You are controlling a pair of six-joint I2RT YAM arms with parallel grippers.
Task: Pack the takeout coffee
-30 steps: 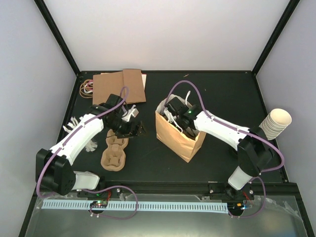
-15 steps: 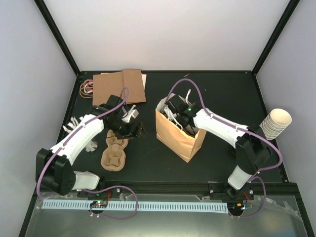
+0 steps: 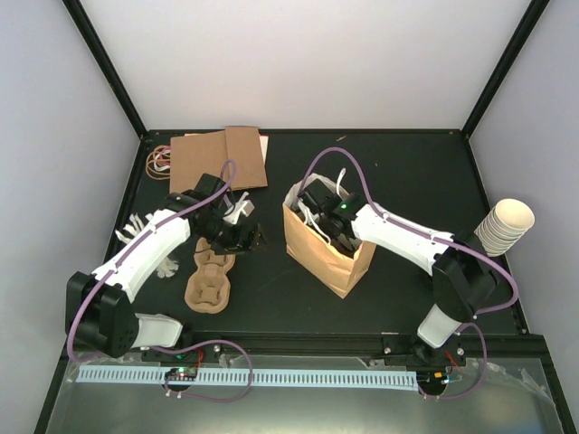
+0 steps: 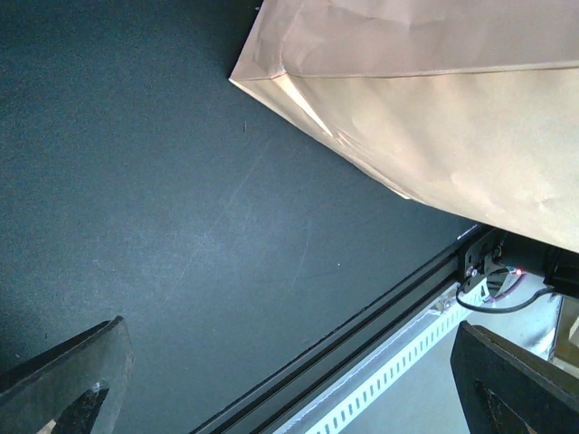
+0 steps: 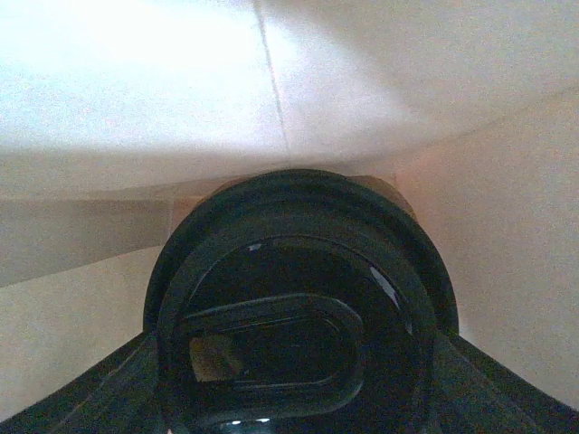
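1. Top view: the brown paper bag (image 3: pixel 331 255) stands upright right of centre on the desk (image 3: pixel 271 298). The right arm reaches down into its open mouth, so the right pincer (image 3: pixel 323 228) is mostly hidden by the bag's rim. The left pincer (image 3: pixel 244 238) hangs just left of the bag, over the far end of the pulp tray (image 3: pixel 207 282), with its jaws spread wide and nothing between them. A stack of cream cups (image 3: pixel 505 226) sits at the far right edge, well apart.

2. Left wrist view: both fingers (image 4: pixel 63 384) stand far apart at the lower corners. Between them is only bare desk, and the bag's side fills the upper right. This pincer is empty.

3. Right wrist view: the takeout coffee cup (image 5: pixel 298 316) is inside the bag, with pale paper walls all around. Its round black lid fills the space between the right pincer's two fingers, which press against its sides, so it looks gripped.

4. The step in hand seems to be lowering this cup into the bag. Whether its base touches the bottom cannot be told. The next move calls for setting it down upright, opening the jaws, and lifting straight out without snagging the bag's rim.
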